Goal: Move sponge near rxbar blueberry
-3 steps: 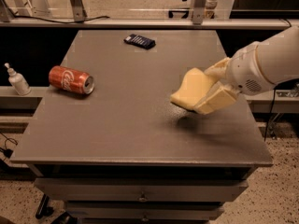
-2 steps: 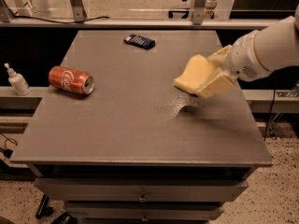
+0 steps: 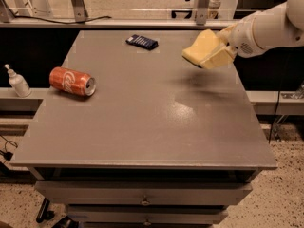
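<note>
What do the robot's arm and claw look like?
The arm is a thick, smooth, rounded white tube, entering at the picture's right edge. A small patch of dark dots marks its wrist end. The claw, above the far right part of the table, has blocky pale yellow fingers. No cables show.

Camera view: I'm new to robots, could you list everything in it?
sponge: one, pale yellow, held in the air above the table's far right part
rxbar blueberry: one, dark navy, flat at the table's far end
soda can: one, red-orange, lying on its side at the table's left
table: one, grey, centre, with drawers below
pump bottle: one, white, on a ledge left of the table
arm: one, white, reaching in from the right
gripper: one, pale yellow fingers, shut on the sponge, above the table's far right
</note>
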`<state>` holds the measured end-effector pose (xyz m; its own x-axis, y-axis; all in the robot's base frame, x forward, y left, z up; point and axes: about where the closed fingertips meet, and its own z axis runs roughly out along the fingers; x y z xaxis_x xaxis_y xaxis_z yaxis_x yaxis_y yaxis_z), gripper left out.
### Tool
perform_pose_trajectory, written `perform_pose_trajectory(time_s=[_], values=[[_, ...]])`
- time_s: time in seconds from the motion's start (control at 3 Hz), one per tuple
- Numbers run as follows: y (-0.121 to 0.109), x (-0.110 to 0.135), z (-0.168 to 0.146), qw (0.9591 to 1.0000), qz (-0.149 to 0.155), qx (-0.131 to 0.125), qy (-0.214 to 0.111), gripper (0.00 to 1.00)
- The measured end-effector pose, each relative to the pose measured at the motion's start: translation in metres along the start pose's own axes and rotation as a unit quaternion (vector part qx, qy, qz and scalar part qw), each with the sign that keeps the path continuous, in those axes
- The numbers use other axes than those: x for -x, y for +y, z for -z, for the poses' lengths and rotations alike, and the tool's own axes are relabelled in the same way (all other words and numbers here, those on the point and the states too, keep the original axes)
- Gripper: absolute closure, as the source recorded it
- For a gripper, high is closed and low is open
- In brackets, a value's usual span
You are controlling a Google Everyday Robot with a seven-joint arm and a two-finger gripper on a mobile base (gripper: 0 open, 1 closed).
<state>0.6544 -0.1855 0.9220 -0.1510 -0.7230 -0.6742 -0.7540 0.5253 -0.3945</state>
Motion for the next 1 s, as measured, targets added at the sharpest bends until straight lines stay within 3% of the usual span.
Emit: perform_pose_trajectory(time_s=[0.67,1.0], values=[[0.001,0.011,-0.013,0.9999,0.004,0.006,-0.011,1.00],[-0.004,0.028,-0.046,0.9997,0.013,0.004,-0.021,1.00]])
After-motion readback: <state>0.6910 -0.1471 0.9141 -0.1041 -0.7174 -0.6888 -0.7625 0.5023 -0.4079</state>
